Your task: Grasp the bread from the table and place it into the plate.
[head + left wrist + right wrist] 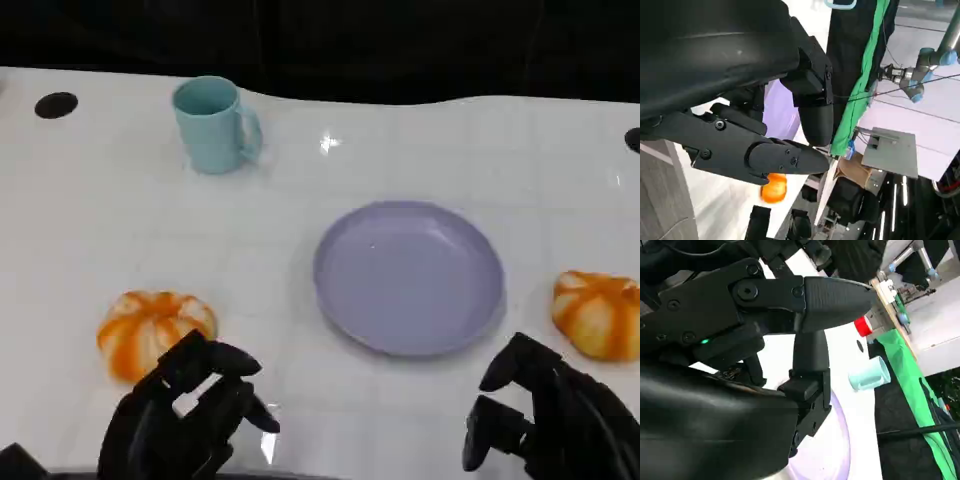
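Two round, ridged orange-and-white bread rolls lie on your glossy white table: the left bread roll sits just beyond your left hand, and the right bread roll, cut off by the picture's edge, lies beside the smooth lavender plate, which holds nothing. Your left hand and right hand hover low with black fingers nearly closed, grasping nothing. A pale teal mug stands upright farther back, well apart from the plate.
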